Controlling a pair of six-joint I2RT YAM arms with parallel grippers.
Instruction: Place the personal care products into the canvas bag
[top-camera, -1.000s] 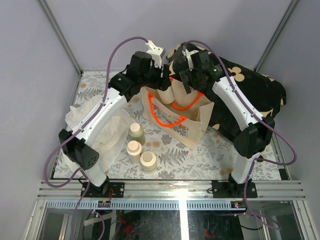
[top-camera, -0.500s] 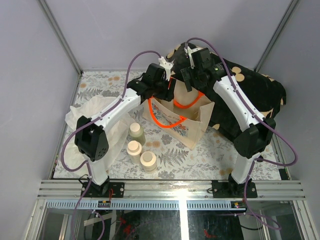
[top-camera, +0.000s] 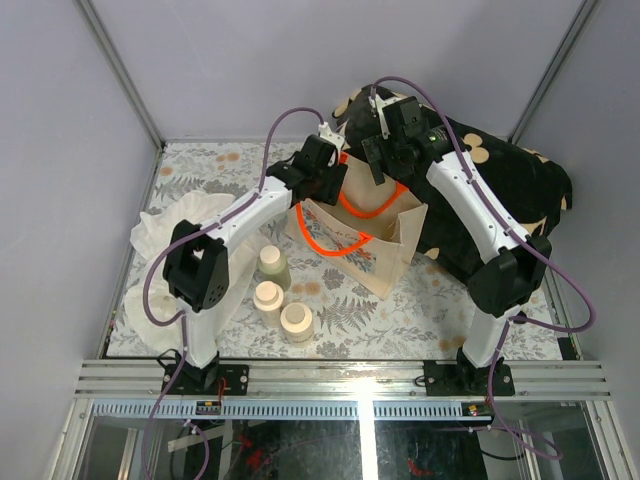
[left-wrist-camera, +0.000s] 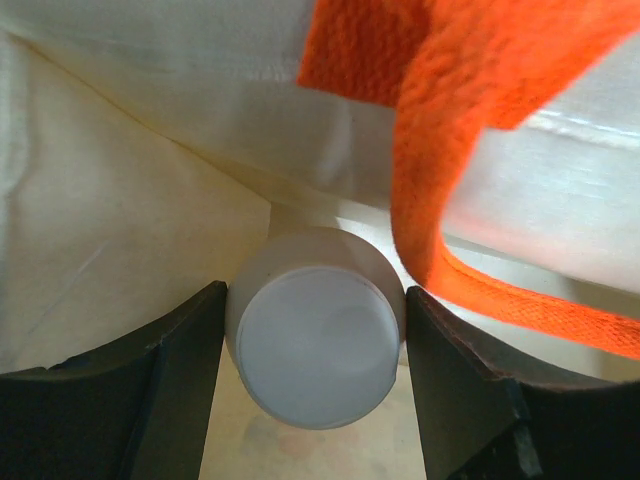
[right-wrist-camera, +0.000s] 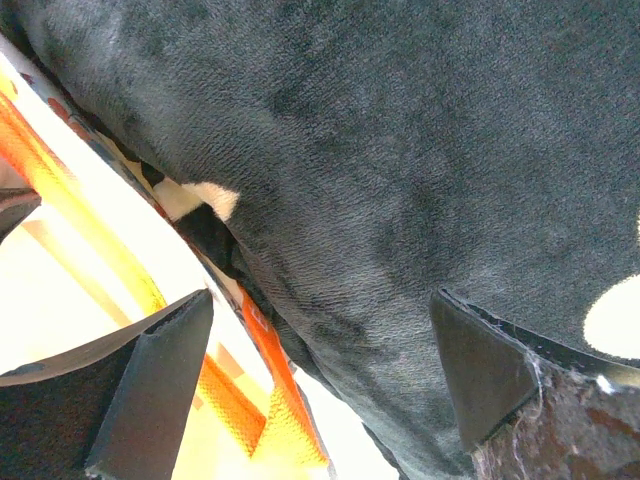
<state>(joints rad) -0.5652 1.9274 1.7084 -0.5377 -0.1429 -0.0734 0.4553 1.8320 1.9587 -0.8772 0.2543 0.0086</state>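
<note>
1. Your left gripper (left-wrist-camera: 312, 298) is clamped on one bottle (left-wrist-camera: 315, 345). Both fingers (left-wrist-camera: 180, 380) press against the sides of its round cream cap.
2. That bottle is inside the canvas bag (top-camera: 372, 252). Cream canvas walls surround it, and an orange handle (left-wrist-camera: 450, 160) hangs just above it and to its right in the left wrist view.
3. From above, your left arm reaches across to the bag's far left corner, with the wrist at the open mouth.
4. Your right gripper (right-wrist-camera: 320, 295) hangs with its fingers wide apart and grips nothing. The black cloth (right-wrist-camera: 400, 150) fills the view beyond them, and the bag's rim and orange strap lie off to one side.
5. The other bottles stand on the table (top-camera: 440, 300) just left of the bag. They are the olive-green bottle (top-camera: 271, 264), the small cream bottle (top-camera: 267, 296) and the wide cream bottle (top-camera: 296, 320), which is nearest the arm bases.
6. The white plastic bag (top-camera: 155, 230) lies crumpled at the left, beneath your left arm.
</note>
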